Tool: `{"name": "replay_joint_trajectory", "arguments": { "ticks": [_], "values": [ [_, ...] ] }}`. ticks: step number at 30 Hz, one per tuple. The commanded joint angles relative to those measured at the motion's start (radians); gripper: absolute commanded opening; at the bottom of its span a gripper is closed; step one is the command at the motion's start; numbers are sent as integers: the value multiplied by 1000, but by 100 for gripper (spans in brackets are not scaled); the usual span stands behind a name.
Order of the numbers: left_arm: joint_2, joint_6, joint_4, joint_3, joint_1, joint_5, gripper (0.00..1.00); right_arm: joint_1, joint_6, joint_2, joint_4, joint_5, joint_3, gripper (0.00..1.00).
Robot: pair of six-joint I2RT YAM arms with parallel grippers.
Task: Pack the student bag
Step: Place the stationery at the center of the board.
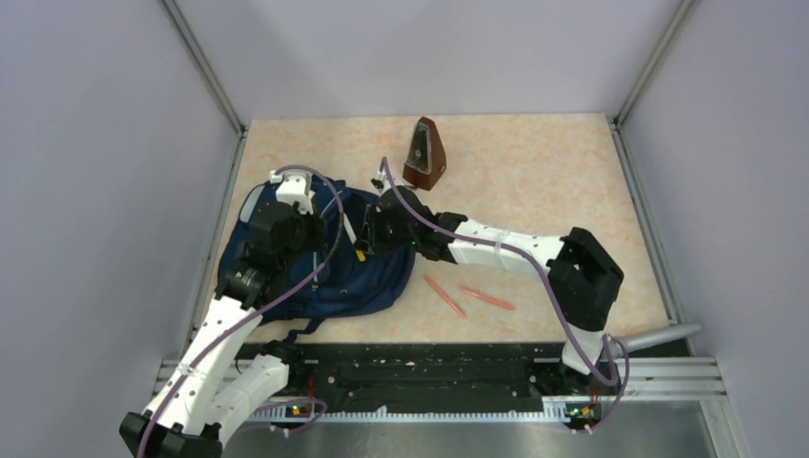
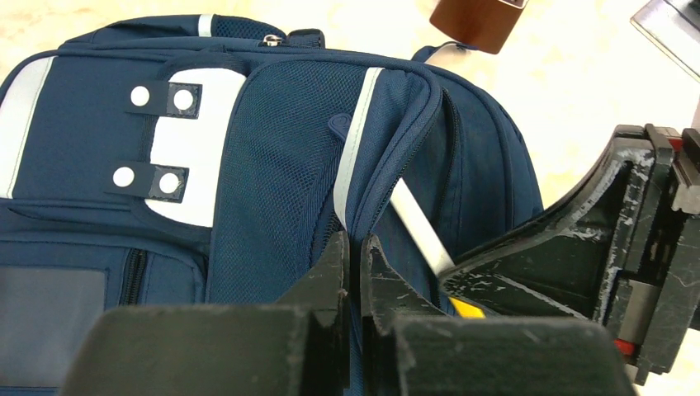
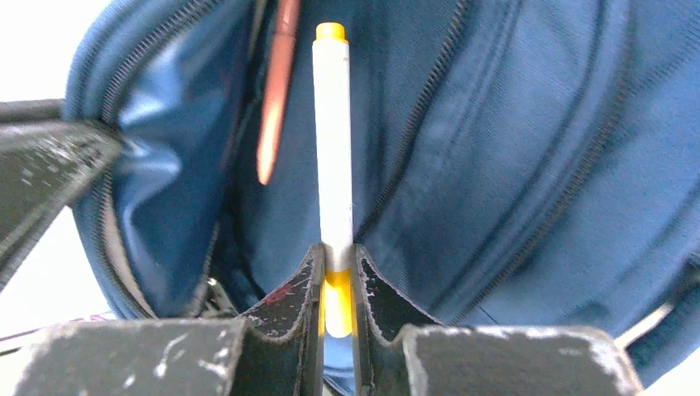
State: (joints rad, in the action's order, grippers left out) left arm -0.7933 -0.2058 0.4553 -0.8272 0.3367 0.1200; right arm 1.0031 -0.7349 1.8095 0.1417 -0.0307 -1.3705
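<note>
The student bag, navy with pale stripes, lies at the left of the table with a compartment held agape. My left gripper is shut on the fabric edge of that opening, near the bag's middle in the top view. My right gripper is shut on a white pen with yellow ends, whose far end points into the open compartment. It meets the bag from the right. An orange pen lies inside the compartment. The white pen also shows in the left wrist view.
A brown metronome stands behind the bag. Two orange pens lie on the table right of the bag. A grey tapered object rests at the near right edge by the right arm's base.
</note>
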Motion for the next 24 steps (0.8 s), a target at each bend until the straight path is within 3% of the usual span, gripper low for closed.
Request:
{"name": "replay_joint_trajectory", "arguments": {
  "ticks": [1, 11, 16, 21, 24],
  "values": [
    [30, 11, -88, -13, 1, 1, 0, 3, -105, 48, -157, -41, -54, 0],
    [34, 9, -88, -13, 0, -6, 0, 52, -158, 184, -244, 15, -151, 0],
    [32, 8, -87, -13, 1, -5, 0, 79, -115, 200, -223, 60, -167, 22],
    [30, 9, -86, -13, 1, -13, 0, 78, -74, 170, -243, 80, -137, 36],
    [30, 9, -86, -15, 1, -13, 0, 80, -45, 132, -267, 97, -94, 38]
  ]
}}
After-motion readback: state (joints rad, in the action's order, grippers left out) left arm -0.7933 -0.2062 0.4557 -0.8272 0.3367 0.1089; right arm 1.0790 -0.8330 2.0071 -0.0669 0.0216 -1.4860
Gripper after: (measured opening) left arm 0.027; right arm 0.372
